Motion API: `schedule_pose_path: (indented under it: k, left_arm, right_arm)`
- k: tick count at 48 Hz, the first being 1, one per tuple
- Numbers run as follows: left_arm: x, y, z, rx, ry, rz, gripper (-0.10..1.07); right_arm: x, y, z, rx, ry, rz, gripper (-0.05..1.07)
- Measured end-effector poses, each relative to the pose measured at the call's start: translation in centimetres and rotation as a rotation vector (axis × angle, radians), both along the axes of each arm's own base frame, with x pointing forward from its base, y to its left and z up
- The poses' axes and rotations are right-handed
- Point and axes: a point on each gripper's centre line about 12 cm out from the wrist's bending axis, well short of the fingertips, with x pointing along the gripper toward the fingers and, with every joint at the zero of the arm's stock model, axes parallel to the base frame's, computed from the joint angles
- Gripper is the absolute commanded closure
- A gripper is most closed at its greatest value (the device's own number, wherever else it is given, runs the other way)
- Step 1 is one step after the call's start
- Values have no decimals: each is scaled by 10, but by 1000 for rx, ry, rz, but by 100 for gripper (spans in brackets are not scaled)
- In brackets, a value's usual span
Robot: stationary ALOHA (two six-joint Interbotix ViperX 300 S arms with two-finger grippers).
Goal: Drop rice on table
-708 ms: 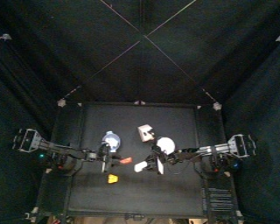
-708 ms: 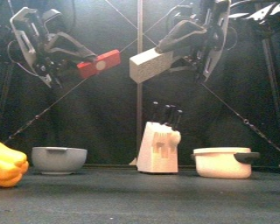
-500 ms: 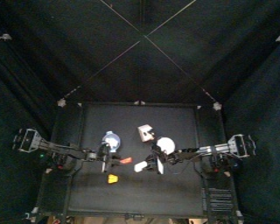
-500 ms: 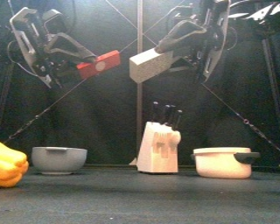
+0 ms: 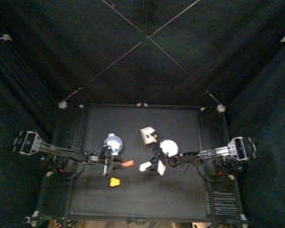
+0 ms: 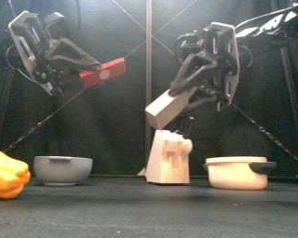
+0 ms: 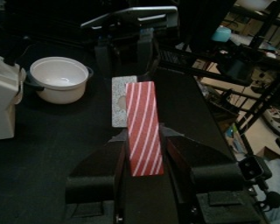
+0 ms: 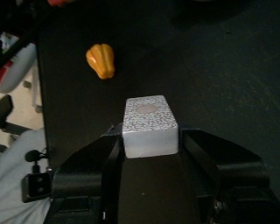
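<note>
The right gripper (image 6: 174, 100) holds the white rice box (image 6: 168, 106) above the knife block (image 6: 170, 156). The left gripper (image 6: 94, 74) holds a red box (image 6: 104, 71).

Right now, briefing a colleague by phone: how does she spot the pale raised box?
On the black table stands a white knife block. Above it the right gripper clamps a pale speckled rectangular box, tilted. The other raised box, in the left gripper, is red-striped.

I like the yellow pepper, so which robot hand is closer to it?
The left. The left gripper, holding a red striped packet, hangs high above the yellow pepper's side of the table. The right gripper, holding a pale box, is farther across, above the knife block.
</note>
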Motion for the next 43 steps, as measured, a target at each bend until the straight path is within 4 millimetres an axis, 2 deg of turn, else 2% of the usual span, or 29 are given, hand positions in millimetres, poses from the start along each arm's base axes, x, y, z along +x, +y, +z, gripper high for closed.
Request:
schedule_pose_path:
  k: [10, 21, 29, 35, 43]
  left_arm:
    - [-5, 9, -8, 3, 23, 29, 49]
    - [-8, 16, -13, 4, 40, 55, 49]
    - [-9, 16, -14, 4, 49, 56, 49]
    - [-9, 16, -14, 4, 49, 56, 49]
    - [-9, 17, -14, 4, 47, 58, 49]
  right_arm:
    - [22, 1, -29, -103, 71, 73, 49]
    - [44, -4, -37, -234, 115, 102, 48]
    - [47, -1, -45, -289, 155, 111, 45]
    - [45, 3, -52, -306, 188, 109, 36]
    - [42, 8, -54, -325, 211, 106, 17]
